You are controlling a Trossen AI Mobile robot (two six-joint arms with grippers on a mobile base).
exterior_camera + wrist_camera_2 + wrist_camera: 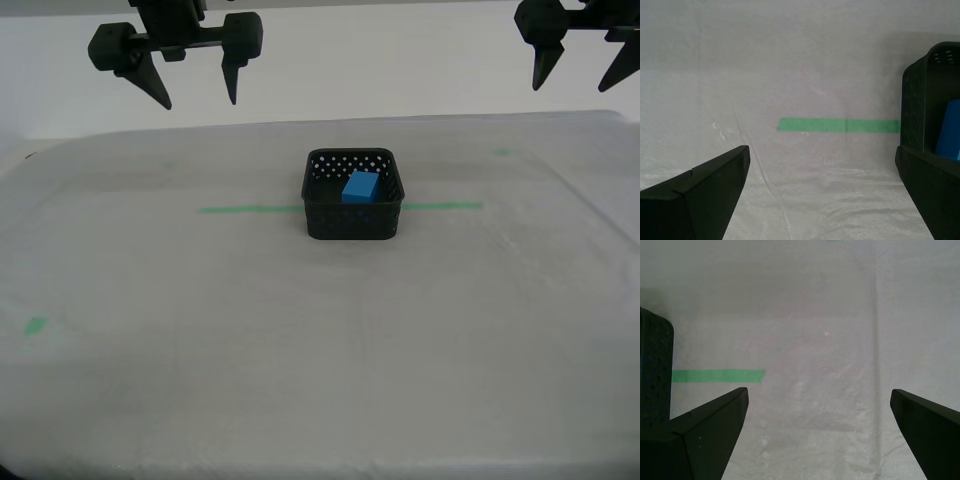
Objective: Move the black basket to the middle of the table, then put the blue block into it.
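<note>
Where the pale cloth covers it, the worktop (300, 350) fills most of the exterior view, crossed by a green tape line (250, 209) with small green tape bits (36, 325) scattered apart from it. The black basket (354, 195) sits upright near the middle of the worktop, on the tape line, which shows on both sides of it. Inside it lies the blue block (360, 187), tilted in the near part of the interior. My second gripper (822, 192) hangs above the cloth, jaws spread wide and holding nothing, with the basket just beside one jaw and the tape line running up to the basket's wall. My first gripper (817, 432) also hangs over bare cloth, jaws spread wide and empty, a basket corner at the edge of its view.
</note>
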